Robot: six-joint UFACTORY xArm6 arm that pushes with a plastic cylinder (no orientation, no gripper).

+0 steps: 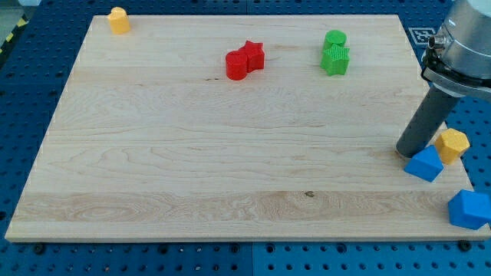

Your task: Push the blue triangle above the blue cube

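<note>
The blue triangle lies at the view's right edge of the wooden board. The blue cube sits below and to the right of it, near the board's bottom right corner. My tip rests just to the upper left of the blue triangle, touching or nearly touching it. A yellow block sits right next to the triangle's upper right side, beside the rod.
A red star and a red round block touch at the top middle. A green round block sits against a green star at the top right. Another yellow block is at the top left corner.
</note>
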